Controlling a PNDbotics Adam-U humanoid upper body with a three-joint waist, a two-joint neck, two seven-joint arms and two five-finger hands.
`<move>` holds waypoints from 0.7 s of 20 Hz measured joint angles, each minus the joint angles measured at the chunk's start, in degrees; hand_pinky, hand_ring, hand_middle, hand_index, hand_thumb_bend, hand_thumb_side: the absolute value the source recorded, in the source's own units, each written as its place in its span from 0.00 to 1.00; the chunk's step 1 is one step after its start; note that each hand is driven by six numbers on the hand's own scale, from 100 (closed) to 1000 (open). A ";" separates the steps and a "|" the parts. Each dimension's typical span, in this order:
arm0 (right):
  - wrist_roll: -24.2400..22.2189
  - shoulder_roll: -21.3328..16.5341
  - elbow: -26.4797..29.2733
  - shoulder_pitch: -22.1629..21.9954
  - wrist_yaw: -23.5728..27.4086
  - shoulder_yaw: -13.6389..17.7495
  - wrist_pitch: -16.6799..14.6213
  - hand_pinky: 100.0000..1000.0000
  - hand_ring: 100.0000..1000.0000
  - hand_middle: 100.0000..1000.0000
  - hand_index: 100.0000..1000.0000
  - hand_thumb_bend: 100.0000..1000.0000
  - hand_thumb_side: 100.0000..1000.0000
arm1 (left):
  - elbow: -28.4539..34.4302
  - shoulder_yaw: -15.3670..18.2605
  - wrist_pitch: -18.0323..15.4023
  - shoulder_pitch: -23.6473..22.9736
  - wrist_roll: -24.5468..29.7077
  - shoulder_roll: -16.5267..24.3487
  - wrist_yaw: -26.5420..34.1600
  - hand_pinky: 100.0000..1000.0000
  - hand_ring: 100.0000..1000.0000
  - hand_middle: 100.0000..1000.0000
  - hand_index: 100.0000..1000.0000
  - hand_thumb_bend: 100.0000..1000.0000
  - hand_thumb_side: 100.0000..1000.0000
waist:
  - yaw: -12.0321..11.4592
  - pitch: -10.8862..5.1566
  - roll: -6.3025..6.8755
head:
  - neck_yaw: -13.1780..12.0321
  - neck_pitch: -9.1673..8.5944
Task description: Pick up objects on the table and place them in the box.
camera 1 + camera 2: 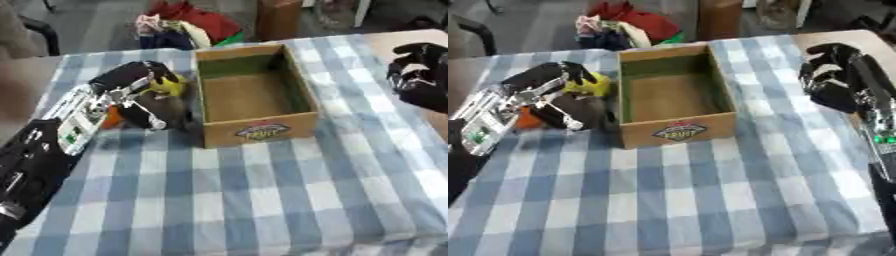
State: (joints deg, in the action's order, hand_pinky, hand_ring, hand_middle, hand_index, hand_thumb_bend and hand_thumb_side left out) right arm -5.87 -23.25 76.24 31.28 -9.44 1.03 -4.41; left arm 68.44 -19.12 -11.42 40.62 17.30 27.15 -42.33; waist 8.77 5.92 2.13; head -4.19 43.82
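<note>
Scene: a humanoid robot works a counter spread with a blue-and-white checked cloth, a cardboard box at its middle.
Left hand: the left hand sits just outside the box's left wall, fingers over a small cluster of objects; whether they have closed on anything cannot be told.
Objects: a yellow object shows just beyond the fingers, touching or nearly touching the box wall; an orange object peeks out on the wrist side of the same hand (neither shape is clear enough to name).
Right hand: the right hand hangs on the far side of the box from the working hand, well apart from the objects, fingers curled on nothing.
Box: open-topped, a printed label on the front wall, its floor bare as far as can be seen.
Progress: early, by the look of it. Nothing lies in the box, and both visible objects remain outside on the counter.
Left to do: lift each object, carry it over the wall beside the left hand, and release it inside.
</note>
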 measured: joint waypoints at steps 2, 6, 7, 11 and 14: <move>0.37 0.02 0.00 0.00 -0.01 0.00 0.13 0.54 0.75 0.44 0.72 0.00 0.01 | -0.60 -0.24 -0.41 0.00 1.34 -0.05 -0.56 0.75 0.66 0.66 0.77 0.54 0.14 | 0.00 0.00 0.01 | -0.01 0.01; 0.56 0.17 0.00 0.00 -0.01 0.00 0.18 0.53 0.75 0.44 0.72 0.00 0.01 | -1.08 -0.37 -0.79 0.18 4.53 -0.46 -2.08 0.73 0.62 0.60 0.74 0.48 0.06 | 0.01 -0.09 0.04 | -0.02 0.01; 0.57 0.25 0.00 0.00 -0.01 0.00 0.17 0.53 0.75 0.44 0.72 0.00 0.01 | -1.11 -0.36 -0.89 0.28 5.29 -0.47 -2.40 0.73 0.61 0.59 0.73 0.47 0.05 | 0.01 -0.14 0.06 | -0.02 0.01; 0.57 0.34 0.00 0.00 -0.01 0.00 0.17 0.53 0.75 0.44 0.72 0.00 0.01 | -1.29 -0.47 -1.62 0.30 8.31 -0.48 -3.14 0.71 0.59 0.56 0.72 0.42 0.00 | -0.04 -0.24 0.17 | -0.02 0.01; 0.55 0.34 0.00 -0.01 -0.01 0.00 0.19 0.53 0.75 0.44 0.72 0.00 0.01 | -1.35 -0.49 -1.98 0.29 10.11 -0.49 -3.62 0.70 0.55 0.53 0.69 0.35 0.00 | -0.20 -0.25 0.20 | -0.02 0.01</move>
State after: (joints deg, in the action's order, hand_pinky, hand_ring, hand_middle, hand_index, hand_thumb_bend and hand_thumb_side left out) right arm -5.32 -22.90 76.24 31.28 -9.44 1.03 -4.22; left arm 67.09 -19.61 -13.40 40.91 27.41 26.66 -45.95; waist 8.57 5.67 2.33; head -4.20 43.83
